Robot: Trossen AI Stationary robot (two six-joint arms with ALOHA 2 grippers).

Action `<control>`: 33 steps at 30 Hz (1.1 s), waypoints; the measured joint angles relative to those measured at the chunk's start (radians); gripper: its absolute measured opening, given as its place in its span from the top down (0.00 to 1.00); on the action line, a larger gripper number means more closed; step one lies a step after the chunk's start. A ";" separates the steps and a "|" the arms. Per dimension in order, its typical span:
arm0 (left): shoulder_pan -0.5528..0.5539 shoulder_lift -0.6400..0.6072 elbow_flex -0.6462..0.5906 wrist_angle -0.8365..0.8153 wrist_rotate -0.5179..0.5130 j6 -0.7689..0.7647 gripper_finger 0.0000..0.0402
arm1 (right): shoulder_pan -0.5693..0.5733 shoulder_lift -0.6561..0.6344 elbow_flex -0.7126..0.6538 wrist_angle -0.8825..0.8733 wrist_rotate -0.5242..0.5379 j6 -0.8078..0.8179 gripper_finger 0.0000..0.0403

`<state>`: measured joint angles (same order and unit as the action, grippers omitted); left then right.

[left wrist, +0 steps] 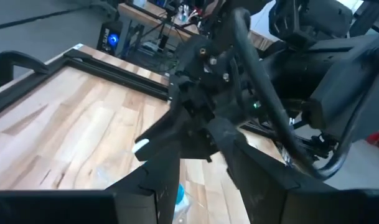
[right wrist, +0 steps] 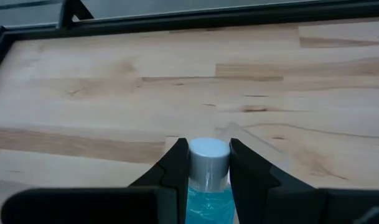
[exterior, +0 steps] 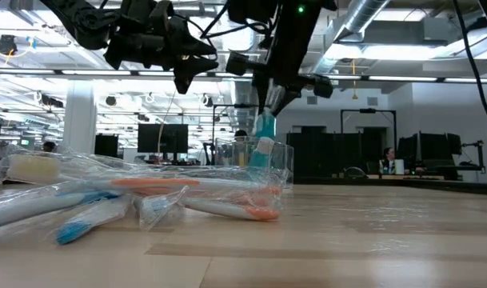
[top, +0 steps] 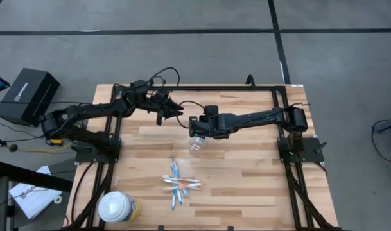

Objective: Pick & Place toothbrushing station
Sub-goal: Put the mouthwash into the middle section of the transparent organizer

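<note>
My right gripper [top: 198,130] is shut on a small blue tube [right wrist: 206,186] with a white cap, over the clear plastic cup [top: 196,145] standing mid-table. In the low view the tube [exterior: 265,128] hangs cap up at the cup's rim [exterior: 227,142]. Whether it touches the cup, I cannot tell. My left gripper [top: 177,110] is open and empty, just left of the right gripper and above the table. Several blue, white and orange toothbrushes [top: 181,185] in clear wrappers lie in a pile nearer the front edge. My right gripper pinches the blue tube between its two fingers, by the white cap [right wrist: 208,154]. The fingers come from above, pointing down. The tube hangs upright, cap up, clear of the table.
A large round white-topped yellowish container [top: 117,206] stands at the front left corner. A black frame rail [top: 195,88] runs along the table's far edge. Bare wood [top: 246,179] lies to the right of the toothbrush pile.
</note>
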<state>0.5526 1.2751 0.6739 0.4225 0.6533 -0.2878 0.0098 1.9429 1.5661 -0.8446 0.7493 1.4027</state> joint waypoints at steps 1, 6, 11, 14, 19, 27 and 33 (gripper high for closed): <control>0.001 0.000 0.000 0.001 0.000 0.001 0.65 | -0.001 0.000 -0.008 0.008 0.001 0.000 0.81; 0.005 0.000 0.000 0.005 0.000 0.031 0.65 | -0.009 0.000 -0.058 0.089 0.011 -0.024 0.81; 0.005 0.000 0.000 0.005 0.000 0.052 0.65 | -0.014 0.005 -0.068 0.097 0.034 -0.044 0.81; 0.005 0.000 0.000 0.006 0.000 0.052 0.65 | -0.020 0.008 -0.069 0.095 0.042 -0.055 0.81; 0.005 0.000 0.000 0.006 0.000 0.073 0.65 | -0.024 0.008 -0.069 0.099 0.066 -0.076 0.81; 0.005 0.000 0.000 0.008 0.001 0.075 0.65 | -0.003 0.017 -0.068 0.099 0.091 -0.078 0.81; 0.005 0.000 0.000 0.012 0.001 0.075 0.65 | 0.019 0.025 -0.068 0.129 0.097 -0.076 0.81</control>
<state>0.5571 1.2755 0.6739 0.4345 0.6544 -0.2131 0.0288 1.9683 1.4982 -0.7153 0.8461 1.3270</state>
